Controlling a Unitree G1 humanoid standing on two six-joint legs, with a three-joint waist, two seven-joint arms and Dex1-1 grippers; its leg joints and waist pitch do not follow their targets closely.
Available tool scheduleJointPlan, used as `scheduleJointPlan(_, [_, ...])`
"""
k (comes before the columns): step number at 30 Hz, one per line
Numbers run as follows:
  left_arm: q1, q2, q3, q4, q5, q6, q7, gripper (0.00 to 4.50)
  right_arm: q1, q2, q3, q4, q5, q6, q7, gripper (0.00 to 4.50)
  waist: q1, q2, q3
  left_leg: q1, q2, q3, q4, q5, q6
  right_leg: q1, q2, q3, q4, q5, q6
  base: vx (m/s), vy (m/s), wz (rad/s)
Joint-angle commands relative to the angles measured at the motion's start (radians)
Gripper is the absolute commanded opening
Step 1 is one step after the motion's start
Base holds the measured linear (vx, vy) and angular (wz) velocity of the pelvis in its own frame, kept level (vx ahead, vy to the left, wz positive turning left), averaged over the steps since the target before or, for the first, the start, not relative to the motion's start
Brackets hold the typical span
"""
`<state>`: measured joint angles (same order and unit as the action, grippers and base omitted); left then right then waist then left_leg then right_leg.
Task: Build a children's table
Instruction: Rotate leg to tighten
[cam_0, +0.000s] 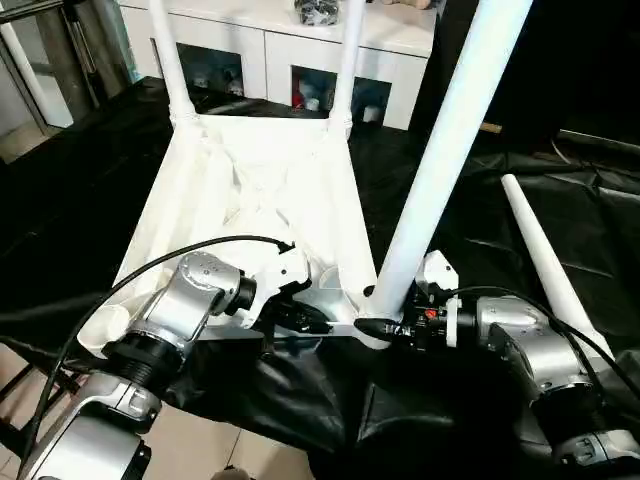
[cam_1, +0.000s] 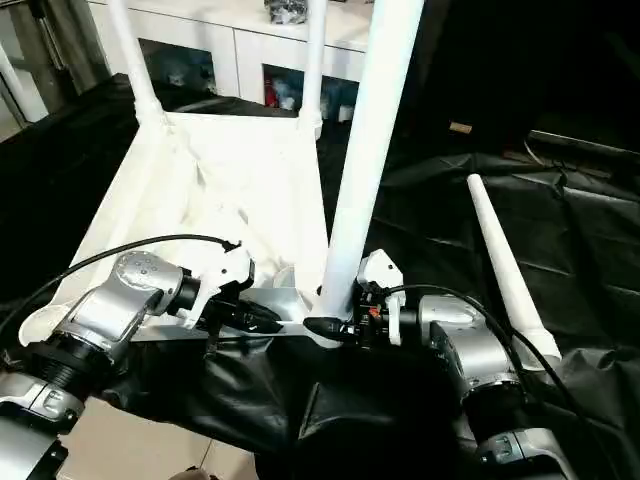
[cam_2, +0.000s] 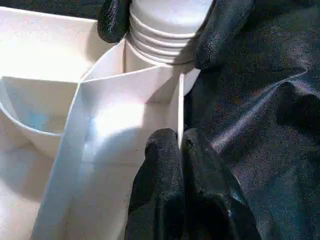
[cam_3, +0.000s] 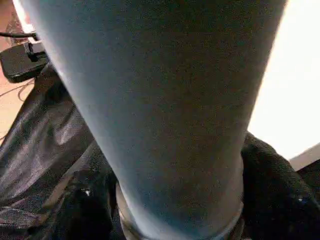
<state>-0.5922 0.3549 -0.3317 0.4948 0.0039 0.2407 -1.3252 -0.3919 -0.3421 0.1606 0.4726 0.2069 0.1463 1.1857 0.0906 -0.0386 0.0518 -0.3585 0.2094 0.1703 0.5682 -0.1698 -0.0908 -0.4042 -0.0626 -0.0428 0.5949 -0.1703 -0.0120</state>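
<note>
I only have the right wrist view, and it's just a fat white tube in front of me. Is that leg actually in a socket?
Observer: Its end is. The leg stands upright in the near right corner socket of the upside-down tabletop, with some threads showing above the socket. The right hand is at its base.
Operator: What is the left hand doing?
Observer: The left hand is shut on a thin rib of the tabletop, just beside that socket.
Operator: Any legs left to fit?
Observer: One spare leg lies on the black cloth, to the right of the tabletop.
</note>
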Motion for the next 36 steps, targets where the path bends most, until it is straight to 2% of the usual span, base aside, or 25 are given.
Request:
scheduleJointPlan(1, [-0.030,-0.034,-0.016,-0.005,-0.015,-0.009,0.012,0.00,0.022,0.014,0.057,-0.015,0.009,0.028,0.044,2.78,-0.004,0.001,-0.063,0.008,0.020,0.006,-0.060,-0.212,0.042,0.050,-0.063,0.034,-0.065,-0.218,-0.211,0.000,0.000,0.00])
scheduleJointPlan(3, [-0.030,-0.041,-0.011,0.001,-0.010,-0.003,0.035,0.00,0.020,0.027,0.048,-0.001,-0.003,0.022,0.016,2.76,-0.004,0.001,-0.062,0.008,0.019,0.006,-0.059,-0.216,0.042,0.049,-0.063,0.034,-0.066,-0.226,-0.210,0.000,0.000,0.00])
scheduleJointPlan(5, [-0.035,-0.060,0.004,0.011,-0.003,0.012,0.088,0.00,0.003,0.054,0.037,0.048,-0.048,-0.003,-0.090,2.76,-0.006,0.001,-0.060,0.008,0.019,0.006,-0.061,-0.227,0.038,0.047,-0.064,0.034,-0.069,-0.249,-0.204,0.000,0.000,0.00])
scheduleJointPlan(7, [-0.045,-0.092,0.030,0.022,-0.002,0.042,0.165,0.00,-0.035,0.100,0.006,0.134,-0.099,0.000,-0.279,2.75,-0.014,0.003,-0.054,0.010,0.016,0.003,-0.066,-0.264,0.007,0.042,-0.065,0.032,-0.077,-0.344,-0.183,0.000,0.000,0.00])
scheduleJointPlan(8, [-0.047,-0.099,0.035,0.023,-0.002,0.049,0.180,0.00,-0.043,0.110,-0.001,0.151,-0.107,0.005,-0.321,2.74,-0.021,0.000,-0.052,0.010,0.012,-0.001,-0.067,-0.298,-0.006,0.044,-0.065,0.029,-0.084,-0.429,-0.156,0.000,0.000,0.00])
scheduleJointPlan(9, [-0.054,-0.126,0.053,0.026,-0.004,0.081,0.235,0.00,-0.073,0.141,-0.031,0.209,-0.124,0.022,-0.454,2.74,-0.025,0.000,-0.053,0.009,0.012,-0.003,-0.068,-0.302,-0.013,0.046,-0.067,0.028,-0.084,-0.453,-0.146,0.000,0.000,0.00])
scheduleJointPlan(10, [-0.058,-0.146,0.064,0.027,-0.006,0.106,0.272,0.00,-0.090,0.159,-0.049,0.241,-0.126,0.029,-0.525,2.73,-0.038,0.000,-0.051,0.006,0.010,-0.007,-0.070,-0.319,-0.024,0.043,-0.066,0.026,-0.089,-0.493,-0.130,0.000,0.000,0.00])
scheduleJointPlan(11, [-0.058,-0.147,0.064,0.027,-0.006,0.107,0.273,0.00,-0.091,0.160,-0.050,0.243,-0.126,0.030,-0.528,2.73,-0.041,0.000,-0.053,0.009,0.010,-0.008,-0.069,-0.328,-0.027,0.043,-0.067,0.024,-0.091,-0.513,-0.122,0.000,0.000,0.00])
scheduleJointPlan(12, [-0.061,-0.162,0.068,0.029,-0.004,0.119,0.298,0.00,-0.103,0.177,-0.069,0.265,-0.116,0.035,-0.571,2.73,-0.044,-0.001,-0.054,0.009,0.009,-0.009,-0.068,-0.328,-0.023,0.043,-0.067,0.024,-0.094,-0.517,-0.117,0.000,0.000,0.00])
scheduleJointPlan(13, [-0.072,-0.203,0.079,0.047,0.007,0.144,0.377,0.00,-0.128,0.222,-0.107,0.309,-0.095,0.047,-0.666,2.72,-0.053,-0.004,-0.054,0.003,0.008,-0.007,-0.067,-0.318,-0.010,0.041,-0.064,0.026,-0.094,-0.503,-0.114,0.000,0.000,0.00])
scheduleJointPlan(14, [-0.078,-0.220,0.083,0.058,0.011,0.147,0.408,0.00,-0.137,0.240,-0.121,0.328,-0.089,0.049,-0.706,2.72,-0.054,-0.003,-0.053,0.009,0.008,-0.006,-0.065,-0.327,-0.006,0.035,-0.063,0.026,-0.097,-0.511,-0.116,0.000,0.000,0.00])
scheduleJointPlan(15, [-0.082,-0.229,0.084,0.064,0.014,0.148,0.427,0.00,-0.143,0.251,-0.128,0.339,-0.088,0.049,-0.729,2.72,-0.056,-0.004,-0.056,0.012,0.006,-0.004,-0.061,-0.325,-0.003,0.034,-0.062,0.026,-0.098,-0.503,-0.119,0.000,0.000,0.00])
scheduleJointPlan(17, [-0.094,-0.261,0.092,0.086,0.020,0.148,0.481,0.00,-0.157,0.277,-0.126,0.364,-0.099,0.040,-0.769,2.72,-0.054,-0.004,-0.057,0.011,0.008,-0.001,-0.061,-0.305,0.007,0.035,-0.059,0.029,-0.093,-0.434,-0.136,0.000,0.000,0.00])
scheduleJointPlan(20, [-0.100,-0.289,0.083,0.093,0.028,0.143,0.495,0.00,-0.162,0.314,-0.098,0.366,-0.123,-0.009,-0.761,2.72,-0.054,-0.004,-0.059,0.007,0.008,0.000,-0.062,-0.302,0.013,0.038,-0.059,0.028,-0.090,-0.403,-0.144,0.000,0.000,0.00])
scheduleJointPlan(22, [-0.099,-0.290,0.075,0.087,0.028,0.145,0.490,0.00,-0.167,0.317,-0.088,0.373,-0.130,-0.031,-0.750,3.42,-0.053,-0.003,-0.059,0.006,0.009,0.001,-0.062,-0.300,0.019,0.040,-0.060,0.029,-0.088,-0.380,-0.154,0.000,0.000,0.00])
scheduleJointPlan(24, [-0.097,-0.285,0.069,0.082,0.028,0.144,0.481,0.00,-0.169,0.316,-0.089,0.376,-0.130,-0.038,-0.741,3.44,-0.053,-0.002,-0.058,0.006,0.009,0.000,-0.063,-0.303,0.020,0.039,-0.059,0.029,-0.087,-0.378,-0.157,0.000,0.000,0.00])
scheduleJointPlan(26, [-0.089,-0.270,0.059,0.071,0.025,0.140,0.451,0.00,-0.169,0.302,-0.087,0.369,-0.127,-0.052,-0.705,3.70,-0.053,0.001,-0.057,0.007,0.010,0.000,-0.064,-0.312,0.021,0.039,-0.059,0.030,-0.088,-0.377,-0.160,0.000,0.000,0.00])
scheduleJointPlan(29, [-0.064,-0.214,0.035,0.043,0.018,0.121,0.343,0.00,-0.156,0.242,-0.074,0.316,-0.104,-0.066,-0.556,3.70,-0.053,0.001,-0.059,0.003,0.011,-0.001,-0.064,-0.312,0.033,0.045,-0.060,0.030,-0.087,-0.358,-0.164,0.000,0.000,0.00])
scheduleJointPlan(30, [-0.061,-0.205,0.033,0.041,0.018,0.116,0.332,0.00,-0.153,0.231,-0.070,0.308,-0.102,-0.071,-0.530,3.70,-0.051,0.002,-0.060,0.005,0.013,0.000,-0.063,-0.308,0.036,0.043,-0.060,0.031,-0.087,-0.345,-0.169,0.000,0.000,0.00])
scheduleJointPlan(34, [-0.049,-0.155,0.027,0.035,0.013,0.075,0.260,0.00,-0.136,0.170,-0.060,0.264,-0.080,-0.075,-0.396,3.70,-0.048,0.003,-0.062,0.008,0.014,0.005,-0.061,-0.267,0.048,0.045,-0.059,0.033,-0.077,-0.257,-0.210,0.000,0.000,0.00])
scheduleJointPlan(36, [-0.044,-0.131,0.021,0.029,0.007,0.066,0.219,0.00,-0.125,0.145,-0.052,0.241,-0.071,-0.066,-0.332,3.70,-0.044,0.002,-0.064,0.006,0.014,0.004,-0.061,-0.248,0.053,0.050,-0.058,0.032,-0.073,-0.234,-0.217,0.000,0.000,0.00])
